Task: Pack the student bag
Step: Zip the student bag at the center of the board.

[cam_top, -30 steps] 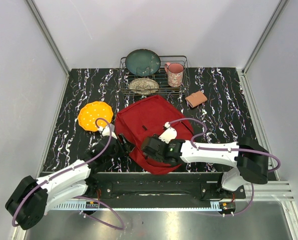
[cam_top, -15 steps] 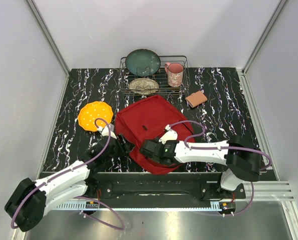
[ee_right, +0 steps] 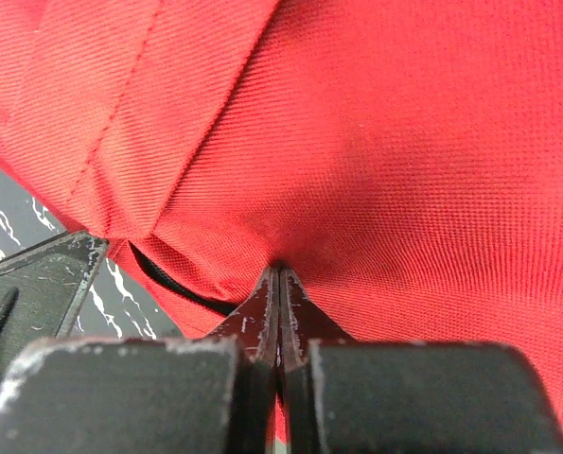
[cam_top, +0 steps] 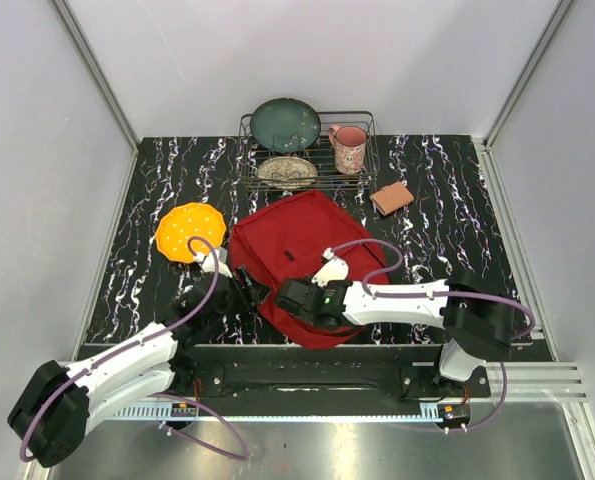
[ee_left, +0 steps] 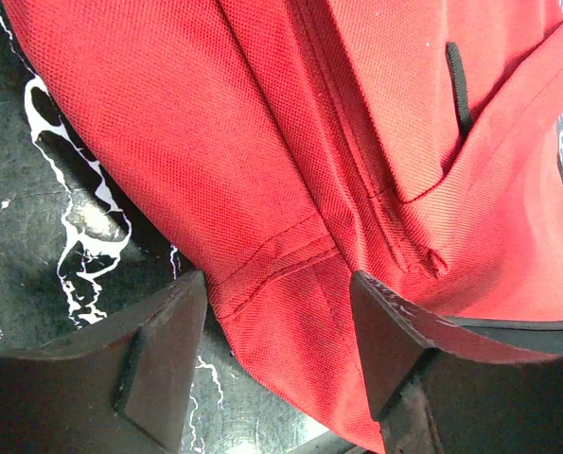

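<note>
Student bag (cam_top: 297, 250) lies flat; rack (cam_top: 369, 178) holds teal plate (cam_top: 285, 124), patterned dish (cam_top: 286, 171), mug (cam_top: 348, 148).

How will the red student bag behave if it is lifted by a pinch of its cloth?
Probably floppy: the student bag lies flat and its cloth puckers at the shut right hand. A pinch would likely raise only a fold first. The coarse weave looks unlikely to slip.

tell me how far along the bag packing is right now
Nothing looks packed yet: the student bag lies flat, and its zip looks shut in the left wrist view. In hand: the right gripper is shut, apparently pinching fabric at its near edge; the left gripper is open over the near left corner. Left: opening it and loading.
</note>
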